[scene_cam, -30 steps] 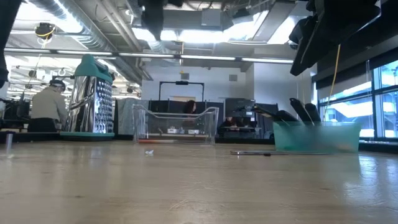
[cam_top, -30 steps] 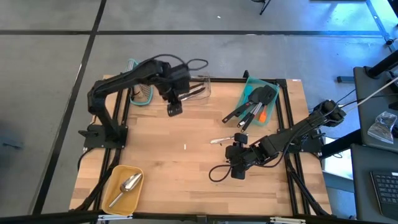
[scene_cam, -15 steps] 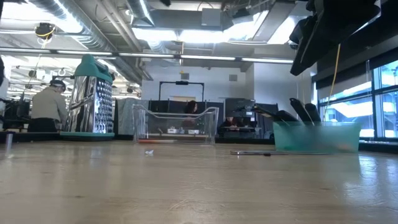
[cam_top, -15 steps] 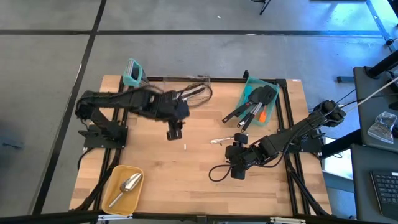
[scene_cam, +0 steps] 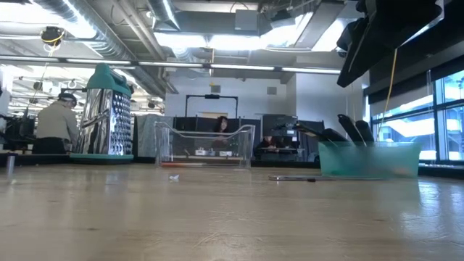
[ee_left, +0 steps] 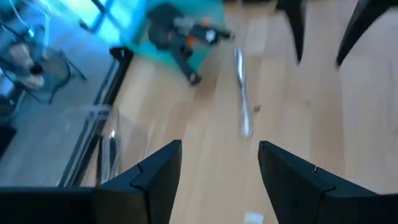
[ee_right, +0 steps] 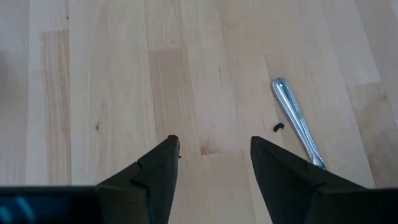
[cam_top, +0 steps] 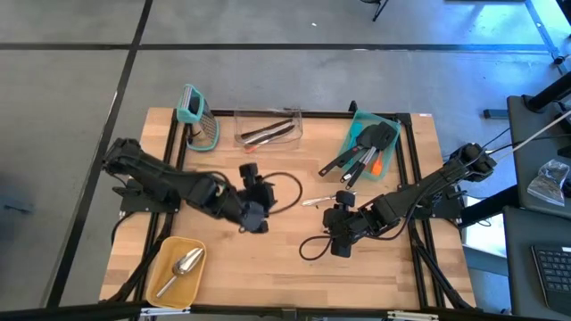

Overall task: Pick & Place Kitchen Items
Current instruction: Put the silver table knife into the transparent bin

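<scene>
- The left gripper (cam_top: 253, 217) hangs over mid-table, its fingers spread with nothing between them.
- The right gripper (cam_top: 339, 234) waits nearby, fingers apart and empty too.
- A thin metal utensil (cam_top: 318, 200) lies on the wood between them.
- More utensils sit in the teal bin (cam_top: 390, 152), clear tray (cam_top: 268, 139) and yellow dish (cam_top: 167, 253).

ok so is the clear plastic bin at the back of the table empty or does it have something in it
Not empty. In the high view the clear bin holds a few dark, thin utensils lying lengthwise inside its walls; what kind they are cannot be told.

Utensils (cam_top: 361, 152) fill teal bin; metal piece (cam_top: 318, 200) lies on table.
</scene>
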You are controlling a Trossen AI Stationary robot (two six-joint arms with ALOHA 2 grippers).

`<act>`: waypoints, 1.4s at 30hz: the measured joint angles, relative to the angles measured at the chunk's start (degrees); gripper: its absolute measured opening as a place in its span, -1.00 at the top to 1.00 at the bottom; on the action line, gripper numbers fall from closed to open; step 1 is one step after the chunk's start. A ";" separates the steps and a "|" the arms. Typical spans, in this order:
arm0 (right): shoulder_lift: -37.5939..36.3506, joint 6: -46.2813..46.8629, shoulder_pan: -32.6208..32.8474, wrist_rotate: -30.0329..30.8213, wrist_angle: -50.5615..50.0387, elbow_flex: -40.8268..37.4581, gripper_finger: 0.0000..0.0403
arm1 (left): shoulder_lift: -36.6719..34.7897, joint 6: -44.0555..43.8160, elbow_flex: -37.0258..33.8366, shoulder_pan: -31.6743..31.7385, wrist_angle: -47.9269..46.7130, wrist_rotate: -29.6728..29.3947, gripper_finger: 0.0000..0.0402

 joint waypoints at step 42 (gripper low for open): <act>-17.57 -18.57 -20.03 -16.69 43.22 -37.39 0.00 | 9.17 9.13 -46.42 5.13 104.57 14.49 -0.04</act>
